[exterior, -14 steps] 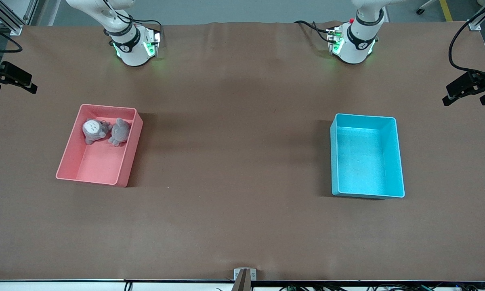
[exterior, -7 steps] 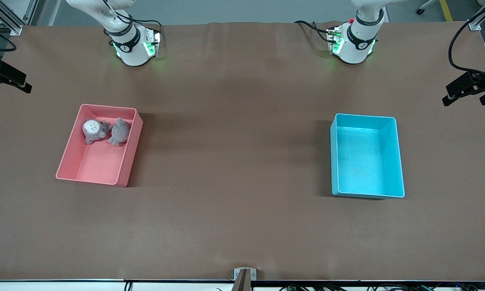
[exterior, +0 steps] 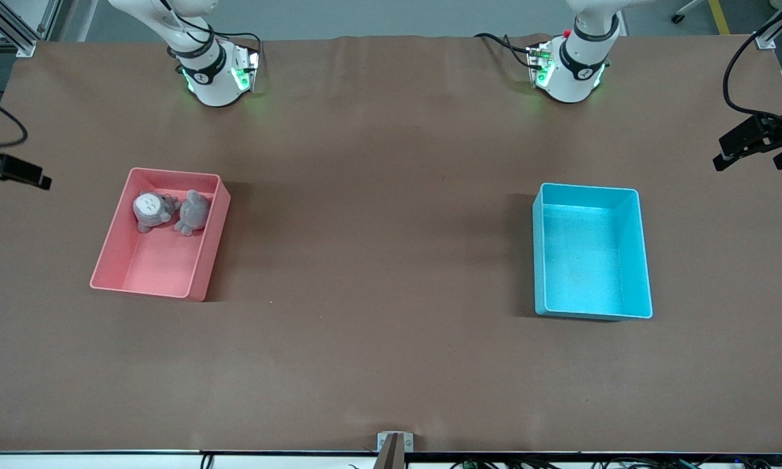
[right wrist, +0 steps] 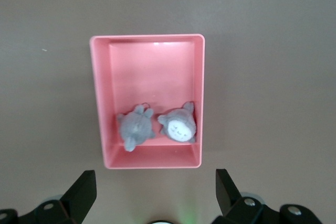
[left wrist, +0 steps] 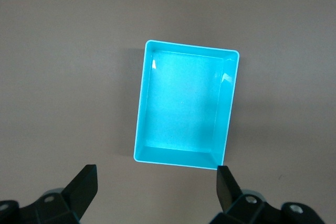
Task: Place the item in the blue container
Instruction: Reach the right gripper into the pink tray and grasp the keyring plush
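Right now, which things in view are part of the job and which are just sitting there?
Part of the job:
- blue container, nothing in it
- two gray plush toys, likely the items, in the pink bin
- right gripper, open, over the pink bin
- left gripper, open, over the blue container

Just there:
- pink bin, current holder only
- brown table cover

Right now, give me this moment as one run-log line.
left gripper: open, above blue container, empty | right gripper: open, above pink bin | two plush toys: in pink bin

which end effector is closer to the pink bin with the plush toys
Right. The right end effector, open, hangs high over the pink bin; the left end effector, open, hangs over the blue container.
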`<action>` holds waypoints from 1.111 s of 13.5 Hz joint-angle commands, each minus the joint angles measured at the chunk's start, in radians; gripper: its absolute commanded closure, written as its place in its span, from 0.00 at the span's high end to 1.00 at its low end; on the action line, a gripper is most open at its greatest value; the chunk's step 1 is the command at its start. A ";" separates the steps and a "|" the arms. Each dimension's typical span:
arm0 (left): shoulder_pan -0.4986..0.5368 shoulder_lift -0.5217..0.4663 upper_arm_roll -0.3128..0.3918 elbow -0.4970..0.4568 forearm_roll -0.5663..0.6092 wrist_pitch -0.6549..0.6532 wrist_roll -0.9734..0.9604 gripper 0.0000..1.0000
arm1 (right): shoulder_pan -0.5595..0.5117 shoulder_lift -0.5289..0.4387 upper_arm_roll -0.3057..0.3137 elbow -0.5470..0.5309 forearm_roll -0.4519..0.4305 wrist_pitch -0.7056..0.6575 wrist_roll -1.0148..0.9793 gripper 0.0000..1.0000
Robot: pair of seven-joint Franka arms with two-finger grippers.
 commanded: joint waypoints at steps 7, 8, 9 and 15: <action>-0.004 0.007 -0.001 0.017 -0.008 0.000 -0.011 1.00 | 0.009 0.033 0.018 -0.318 0.087 0.233 0.107 1.00; -0.003 0.007 -0.001 0.017 -0.008 0.000 -0.012 1.00 | 0.009 0.033 0.018 -0.374 0.101 0.288 0.107 1.00; -0.003 0.007 -0.001 0.017 -0.008 0.000 -0.011 1.00 | 0.009 0.033 0.018 -0.436 0.121 0.354 0.116 1.00; -0.003 0.007 -0.001 0.017 -0.010 0.000 -0.011 1.00 | 0.081 0.036 0.018 -0.686 0.141 0.615 0.256 1.00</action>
